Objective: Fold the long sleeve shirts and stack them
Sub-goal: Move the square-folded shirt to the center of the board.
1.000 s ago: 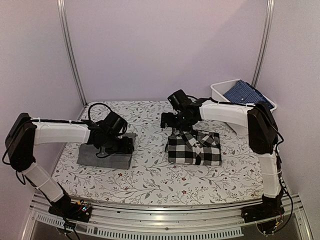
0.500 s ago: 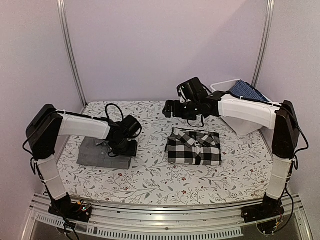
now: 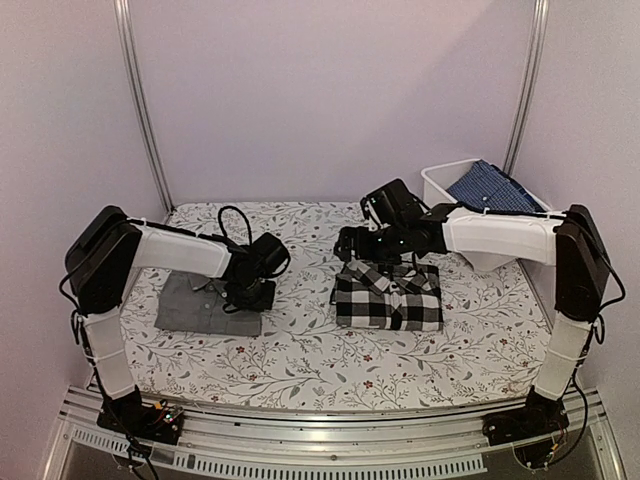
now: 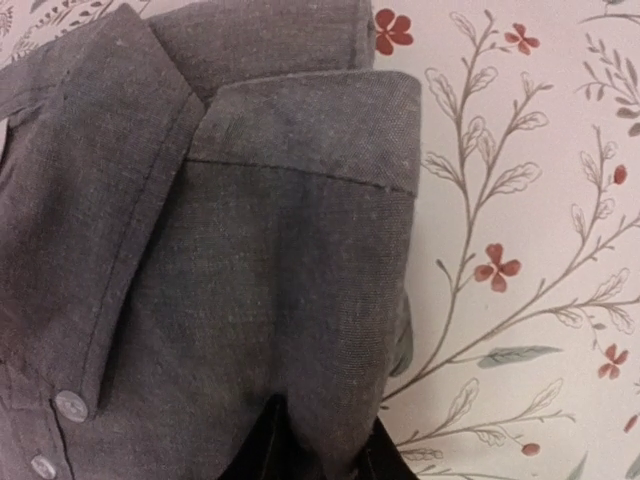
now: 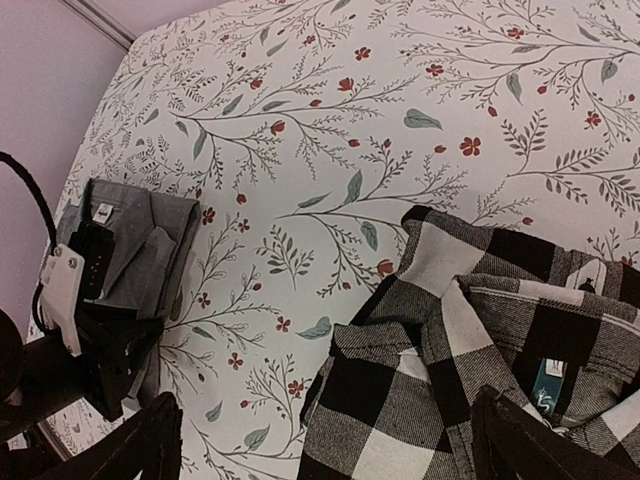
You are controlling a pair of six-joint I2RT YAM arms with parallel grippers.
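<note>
Top view: a white bin (image 3: 437, 180) at the table's (image 3: 300, 350) back right corner holds blue patterned cloth (image 3: 490, 187). The grey shirt (image 3: 190, 305) lies folded on the left and the checked shirt (image 3: 390, 295) folded on the right, well apart.

Left wrist: the left fingers (image 4: 265, 450) pinch the grey shirt's edge below its collar.

Right wrist: the right fingers (image 5: 140, 445) are spread wide and empty over the checked shirt's collar end.

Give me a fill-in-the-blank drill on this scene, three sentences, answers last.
From above, the grey shirt lies ____ of the checked shirt.
The white bin holds a ____ cloth.
The right gripper, jaws open, hangs over the ____ shirt's collar end.
Missing: left; blue; checked.
</note>
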